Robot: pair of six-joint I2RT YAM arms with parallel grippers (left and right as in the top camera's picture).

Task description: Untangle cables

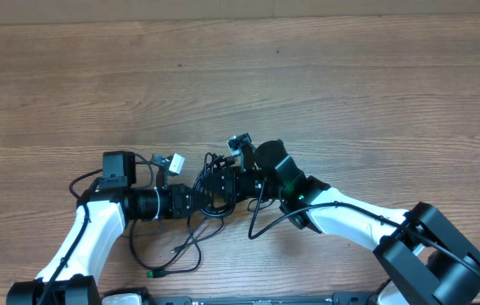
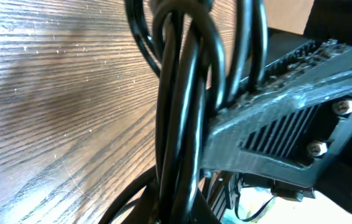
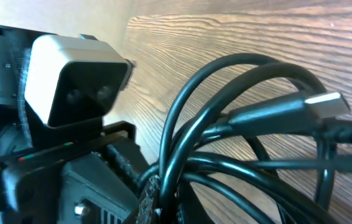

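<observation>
The cables (image 1: 210, 212) are thin black cords bunched between my two grippers at the middle of the table. One strand trails toward the front edge and ends in a small green plug (image 1: 151, 274). My left gripper (image 1: 199, 193) reaches in from the left and is shut on the bundle. In the left wrist view the cables (image 2: 182, 124) rise straight out of the left gripper (image 2: 182, 211). My right gripper (image 1: 221, 180) comes from the right, shut on the same bundle. The right wrist view shows looping cables (image 3: 238, 124) with a silver-tipped plug (image 3: 322, 102) above the right gripper (image 3: 176, 199).
The left arm's white wrist camera (image 3: 70, 81) sits very close to the right gripper. A finger (image 2: 275, 124) of the right gripper fills the right side of the left wrist view. Bare wooden table (image 1: 308, 76) stretches behind the arms.
</observation>
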